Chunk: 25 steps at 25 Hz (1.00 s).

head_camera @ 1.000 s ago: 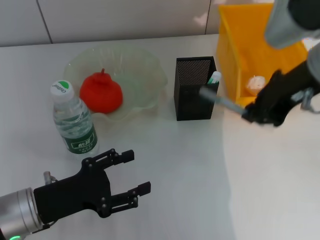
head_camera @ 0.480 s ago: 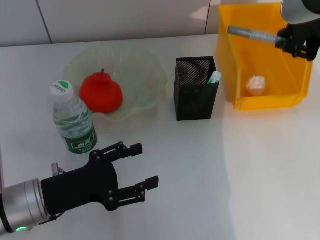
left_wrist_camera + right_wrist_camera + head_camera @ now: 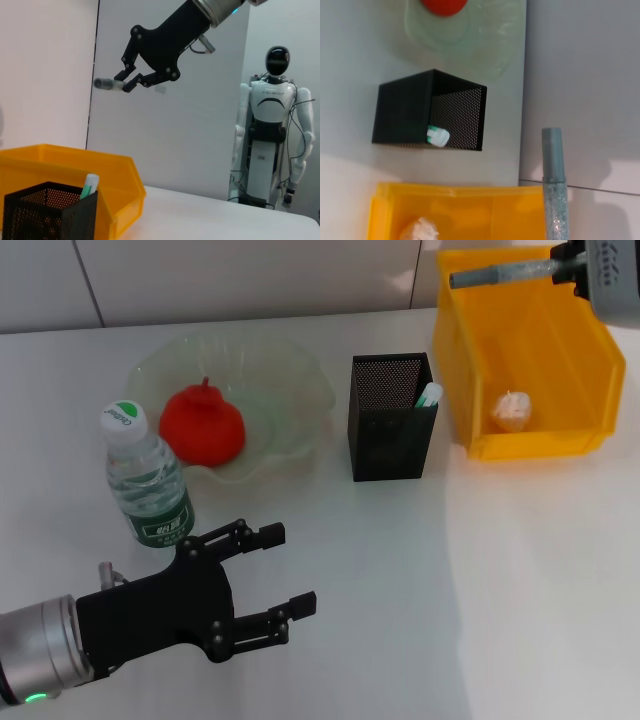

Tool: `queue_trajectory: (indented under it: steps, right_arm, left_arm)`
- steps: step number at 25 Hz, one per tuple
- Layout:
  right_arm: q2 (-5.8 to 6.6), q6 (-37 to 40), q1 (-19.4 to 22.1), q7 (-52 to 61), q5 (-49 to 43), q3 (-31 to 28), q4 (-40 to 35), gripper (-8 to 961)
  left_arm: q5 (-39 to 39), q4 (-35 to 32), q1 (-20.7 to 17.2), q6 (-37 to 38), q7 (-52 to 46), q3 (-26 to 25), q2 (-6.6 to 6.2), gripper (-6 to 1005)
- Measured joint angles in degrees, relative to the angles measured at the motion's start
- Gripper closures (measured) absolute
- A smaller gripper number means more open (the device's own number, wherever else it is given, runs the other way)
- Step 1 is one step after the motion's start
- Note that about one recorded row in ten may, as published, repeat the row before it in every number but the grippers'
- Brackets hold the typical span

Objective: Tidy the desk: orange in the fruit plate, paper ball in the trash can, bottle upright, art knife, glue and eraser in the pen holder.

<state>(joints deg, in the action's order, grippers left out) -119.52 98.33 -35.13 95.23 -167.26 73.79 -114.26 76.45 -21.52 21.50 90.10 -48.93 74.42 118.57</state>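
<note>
Nearest on the left, the left hand (image 3: 268, 585) hovers low over the white table (image 3: 400, 590), fingers spread and holding nothing, seemingly idle. Just beyond it the bottle (image 3: 148, 480) stands upright. Behind that, the orange (image 3: 203, 424) sits in the fruit plate (image 3: 290, 390). At the centre stands the pen holder (image 3: 390, 430), a white-and-green stick (image 3: 428, 395) poking from one corner. To the right, the paper ball (image 3: 511, 410) lies in the trash can (image 3: 580, 360). High above that bin, the right hand (image 3: 145, 75) is clenched on a grey glittery stick (image 3: 495, 277), probably the glue, held level and lifted up and away from the holder. No eraser shows.
</note>
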Motion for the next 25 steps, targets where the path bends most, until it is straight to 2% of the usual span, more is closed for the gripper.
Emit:
queue_trajectory:
  steps: [3, 5, 13, 25]
  right_arm:
    - [-0.08, -1.9, 1.1, -3.8, 0.0, 0.9, -0.1, 817]
    - [-0.17, -4.8, 3.4, -7.8, 0.0, 3.2, -0.1, 814]
    - [-0.18, -7.1, 4.4, -14.8, -0.1, 5.4, 1.2, 803]
    - [-0.09, -19.9, 4.2, -27.4, -0.3, 7.4, 7.9, 787]
  left_arm:
    - [0.0, 0.0, -0.2, 0.0, 0.1, -0.3, 0.05, 207]
    - [-0.2, 0.5, -0.3, -0.1, 1.0, -0.8, 0.24, 207]
    - [-0.6, 0.6, -0.4, 0.1, 1.3, -0.1, 0.38, 207]
    - [-0.6, 0.9, -0.5, 0.2, 1.3, -0.1, 0.61, 207]
